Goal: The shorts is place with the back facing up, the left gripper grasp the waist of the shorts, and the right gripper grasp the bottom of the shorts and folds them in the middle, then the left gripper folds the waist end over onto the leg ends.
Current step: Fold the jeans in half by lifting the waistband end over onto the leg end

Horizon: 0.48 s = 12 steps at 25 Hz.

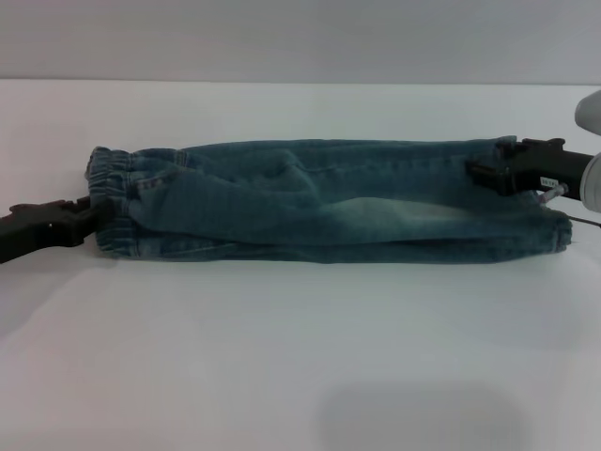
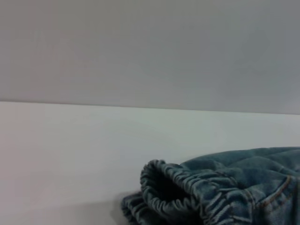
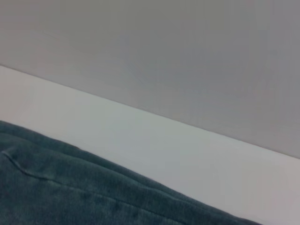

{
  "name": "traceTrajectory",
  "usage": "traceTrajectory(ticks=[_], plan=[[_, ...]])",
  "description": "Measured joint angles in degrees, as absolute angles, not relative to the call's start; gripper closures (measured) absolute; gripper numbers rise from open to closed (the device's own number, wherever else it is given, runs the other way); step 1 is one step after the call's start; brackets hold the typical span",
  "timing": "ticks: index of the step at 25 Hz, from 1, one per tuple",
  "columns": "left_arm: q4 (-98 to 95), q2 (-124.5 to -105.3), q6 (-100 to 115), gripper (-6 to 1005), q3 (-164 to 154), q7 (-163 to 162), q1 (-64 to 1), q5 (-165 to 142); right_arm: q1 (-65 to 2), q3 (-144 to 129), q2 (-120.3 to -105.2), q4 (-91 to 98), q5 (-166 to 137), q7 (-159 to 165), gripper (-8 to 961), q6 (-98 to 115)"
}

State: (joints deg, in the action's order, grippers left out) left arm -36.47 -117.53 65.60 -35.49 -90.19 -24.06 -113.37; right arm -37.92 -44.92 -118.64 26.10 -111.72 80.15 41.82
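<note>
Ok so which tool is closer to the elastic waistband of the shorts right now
The left. The left tool sits right at the waist of the shorts, at the table's left side. The right tool is at the opposite end, over the leg ends.

Plain white table [image 1: 300, 357] against a bare grey wall [image 1: 300, 38], soft even light.

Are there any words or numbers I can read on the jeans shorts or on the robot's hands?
No readable words or numbers anywhere.
The right tool at the leg ends carries a small white label, too blurred to read.
The shorts show only plain denim; no print is visible.
The left tool at the waist has no markings.
</note>
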Motion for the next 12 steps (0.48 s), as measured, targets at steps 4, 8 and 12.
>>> traceTrajectory(ticks=[4,8,12], plan=[[-36.54,-117.42,66.51,681,-35.65,-90.98,-24.07,-113.35,-37.89,-44.91,-118.64,26.09,-111.7,80.15,433,41.83],[-36.72,-117.48,67.52,835,-35.37,-90.95,-23.87,-112.87,-37.88,-44.91,-118.64,26.1,-111.7,80.15,432,41.81],[-36.95,-117.46,68.74,901,-35.31,-90.61,-23.51,-111.33,-37.88,-44.91,-118.68,26.1,-111.65,80.15,432,41.54]])
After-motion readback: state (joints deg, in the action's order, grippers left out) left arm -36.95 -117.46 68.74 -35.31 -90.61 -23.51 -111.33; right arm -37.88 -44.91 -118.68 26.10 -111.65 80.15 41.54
